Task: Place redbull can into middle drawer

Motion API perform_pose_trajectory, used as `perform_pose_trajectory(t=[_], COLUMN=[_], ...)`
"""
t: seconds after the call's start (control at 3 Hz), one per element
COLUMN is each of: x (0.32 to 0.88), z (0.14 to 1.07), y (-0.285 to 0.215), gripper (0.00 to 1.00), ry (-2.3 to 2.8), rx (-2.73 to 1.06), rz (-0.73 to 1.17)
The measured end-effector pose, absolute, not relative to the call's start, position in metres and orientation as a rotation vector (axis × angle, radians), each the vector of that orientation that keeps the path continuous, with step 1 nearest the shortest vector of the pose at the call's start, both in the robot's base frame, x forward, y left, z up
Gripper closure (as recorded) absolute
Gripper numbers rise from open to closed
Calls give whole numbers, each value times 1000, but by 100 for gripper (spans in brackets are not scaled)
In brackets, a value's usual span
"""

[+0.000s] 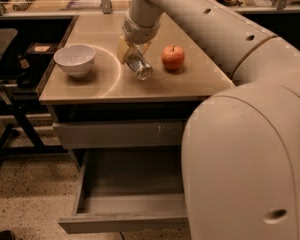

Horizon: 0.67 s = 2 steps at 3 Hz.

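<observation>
The redbull can (140, 67) is a silver can, tilted with its end facing the front, just above the tan counter between the bowl and the apple. My gripper (132, 52) comes down from the arm above and its yellowish fingers (122, 50) are shut on the can's upper part. The middle drawer (90, 202) is pulled out below the counter; its inside shows nothing in it. My arm's big white body hides the drawer's right part.
A white bowl (75, 59) stands left on the counter (100, 86). A red apple (173, 57) stands just right of the can. A closed grey drawer front with white scuffs (120, 133) sits above the open drawer. A dark chair and stand are at left.
</observation>
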<state>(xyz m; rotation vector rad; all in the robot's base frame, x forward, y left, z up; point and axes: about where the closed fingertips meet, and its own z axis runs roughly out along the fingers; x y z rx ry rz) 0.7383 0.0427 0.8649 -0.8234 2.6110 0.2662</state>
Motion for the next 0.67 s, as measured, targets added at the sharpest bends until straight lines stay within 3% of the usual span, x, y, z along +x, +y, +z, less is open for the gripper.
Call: perform_pose_trajectory(t=[0.33, 0.67], x=[669, 661], z=[856, 863], y=[45, 43], gripper=[100, 100], ry=[2658, 2654], rx=[-729, -738], rz=[277, 273])
